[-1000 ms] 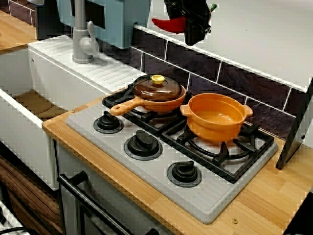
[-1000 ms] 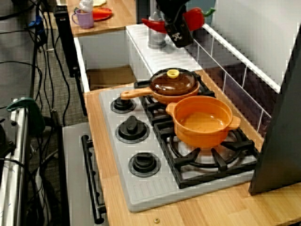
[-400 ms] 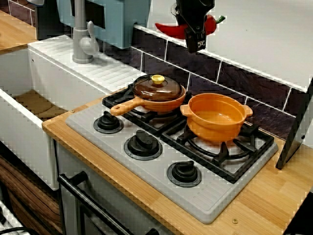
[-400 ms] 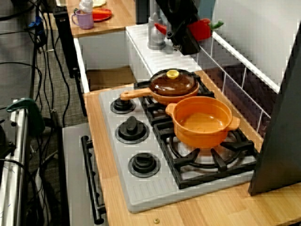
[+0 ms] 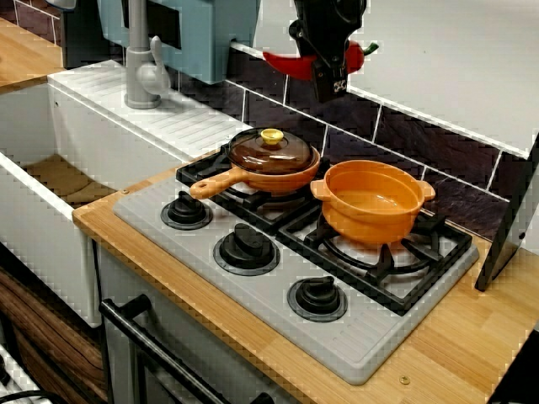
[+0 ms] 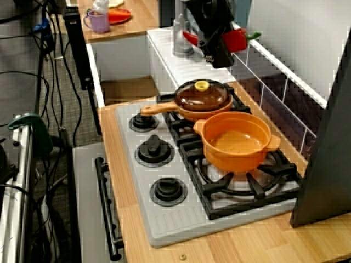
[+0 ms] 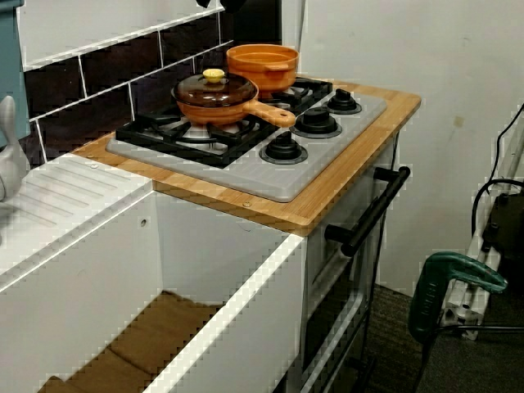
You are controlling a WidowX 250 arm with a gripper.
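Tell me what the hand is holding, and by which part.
The hand holds a red pepper, gripped around its middle; the pointed tip sticks out on one side and the green stem end on the other.

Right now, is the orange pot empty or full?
Empty: the orange pot shows only its bare bottom; the red pepper is up in the gripper.

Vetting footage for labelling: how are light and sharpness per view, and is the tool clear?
Front view: even light, jagged edges, the tool a dark shape around the pepper. End view: same jagged edges, a sheen inside the pot. Sink view: jagged too; the tool nearly cropped off at the top.
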